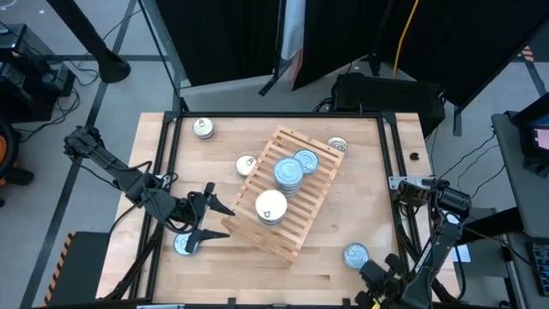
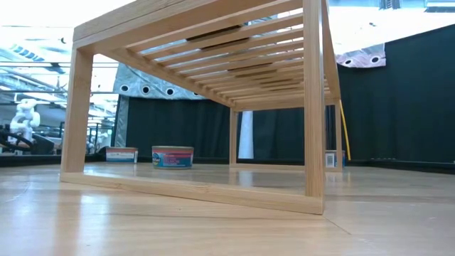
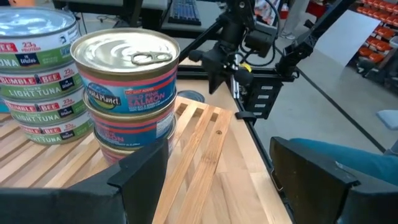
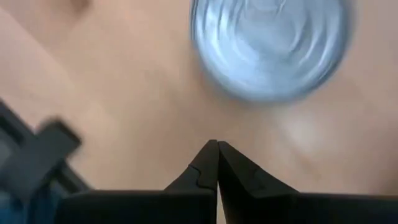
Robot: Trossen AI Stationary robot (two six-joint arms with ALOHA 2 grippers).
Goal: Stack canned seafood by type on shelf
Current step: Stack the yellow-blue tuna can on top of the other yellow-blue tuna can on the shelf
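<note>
The shelf [image 1: 287, 193] is a light slatted rack lying askew mid-table. On it stand a stack of silver-topped salmon tins [image 1: 271, 206] and blue-topped tuna stacks [image 1: 289, 172]. My left gripper [image 1: 225, 221] hovers open just off the shelf's left edge, facing the salmon stack [image 3: 127, 68], with the tuna stack [image 3: 37, 68] beside it. One blue tin [image 1: 185, 245] lies on the table under that arm. My right gripper [image 1: 375, 273] is shut near the table's near-right corner, just short of a loose blue-topped tin [image 4: 270, 43].
Loose tins rest on the tabletop at the far left [image 1: 203, 128], by the shelf's left side [image 1: 246, 165] and at its far right corner [image 1: 337, 146]. In the low view the shelf's frame [image 2: 313, 107] fills the foreground, with tins [image 2: 173, 156] behind it.
</note>
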